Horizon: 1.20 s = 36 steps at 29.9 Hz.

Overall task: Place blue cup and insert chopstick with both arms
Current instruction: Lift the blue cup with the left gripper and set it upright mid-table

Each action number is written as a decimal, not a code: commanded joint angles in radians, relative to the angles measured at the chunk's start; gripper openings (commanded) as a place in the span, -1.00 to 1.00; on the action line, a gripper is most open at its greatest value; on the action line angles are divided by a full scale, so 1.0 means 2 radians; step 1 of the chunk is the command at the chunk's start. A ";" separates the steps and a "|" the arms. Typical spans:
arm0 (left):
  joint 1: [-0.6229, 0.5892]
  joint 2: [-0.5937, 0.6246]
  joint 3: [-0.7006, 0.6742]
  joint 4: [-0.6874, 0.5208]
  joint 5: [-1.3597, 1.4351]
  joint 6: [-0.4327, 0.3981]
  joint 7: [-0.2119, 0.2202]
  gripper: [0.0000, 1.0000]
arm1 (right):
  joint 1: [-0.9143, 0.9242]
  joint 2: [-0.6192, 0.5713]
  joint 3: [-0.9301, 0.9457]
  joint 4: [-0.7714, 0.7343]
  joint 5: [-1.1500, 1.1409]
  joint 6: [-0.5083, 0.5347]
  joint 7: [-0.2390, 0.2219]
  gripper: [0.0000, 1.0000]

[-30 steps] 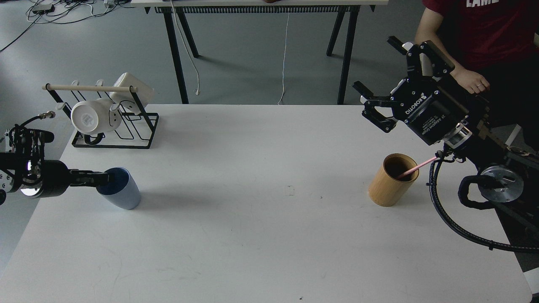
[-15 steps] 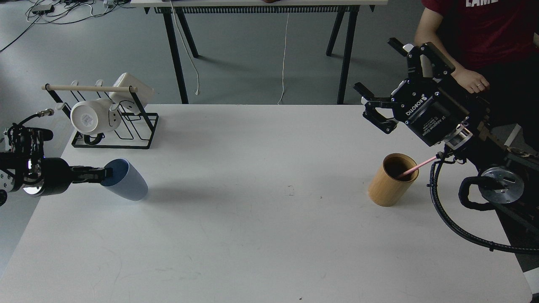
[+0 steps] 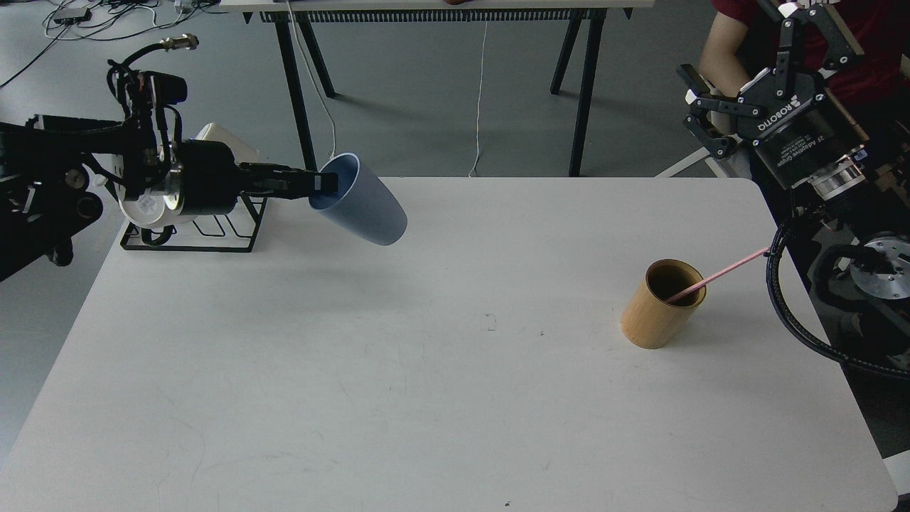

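The left gripper (image 3: pixel 323 183) pinches only the rim of the tilted blue cup (image 3: pixel 362 203) above the counter (image 3: pixel 426 398), so it could slip, while the right gripper (image 3: pixel 739 85) hangs open, empty, far from the chopstick (image 3: pixel 718 274) in the bamboo holder (image 3: pixel 657 309).

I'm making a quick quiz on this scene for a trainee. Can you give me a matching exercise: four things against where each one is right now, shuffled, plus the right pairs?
Things:
1. blue cup
2. chopstick
3. bamboo holder
4. white mug

Places:
A. stands on the table, right side
B. on the black wire rack
C. held tilted above the table by the left gripper
D. leans out of the bamboo holder

Pairs: 1-C, 2-D, 3-A, 4-B
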 commanded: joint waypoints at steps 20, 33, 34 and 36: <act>-0.033 -0.295 0.197 0.217 0.003 0.000 0.000 -1.00 | -0.001 0.002 0.003 -0.007 0.000 0.000 0.000 0.96; -0.020 -0.301 0.201 0.233 0.003 0.010 0.000 -1.00 | -0.002 0.002 0.001 -0.007 0.000 0.000 0.000 0.96; -0.018 -0.300 0.201 0.235 0.003 0.010 0.000 -1.00 | -0.002 0.001 0.001 -0.007 0.000 0.000 0.000 0.96; -0.016 -0.300 0.201 0.239 0.003 0.011 0.000 -1.00 | -0.002 0.001 0.001 -0.007 0.000 0.000 0.000 0.96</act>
